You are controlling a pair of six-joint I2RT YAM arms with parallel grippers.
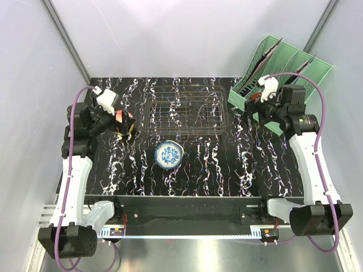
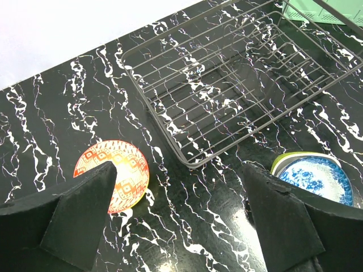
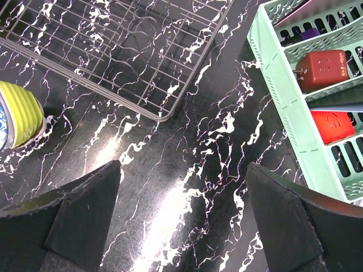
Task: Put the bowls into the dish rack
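Observation:
The dish rack (image 1: pixel 184 110), a dark wire basket, lies empty at the middle back of the table; it also shows as the rack (image 2: pixel 238 73) and the rack (image 3: pixel 113 51). A bowl with a blue floral inside (image 1: pixel 168 154) and a lime-green ribbed outside stands in front of it, seen as the floral bowl (image 2: pixel 317 175) and the lime-green bowl (image 3: pixel 20 113). An orange-patterned bowl (image 2: pixel 116 175) sits left of the rack, partly behind my left finger. My left gripper (image 2: pixel 181 215) hovers open just beside it, the left gripper (image 1: pixel 120 122) above it. My right gripper (image 3: pixel 184 209) is open over bare table right of the rack, the right gripper (image 1: pixel 252 107).
A mint-green slotted organizer (image 1: pixel 281 73) stands at the back right corner, close behind my right gripper; the organizer (image 3: pixel 295 85) holds red boxes (image 3: pixel 320 68). The table is black marble-patterned. Grey walls close in the back and sides.

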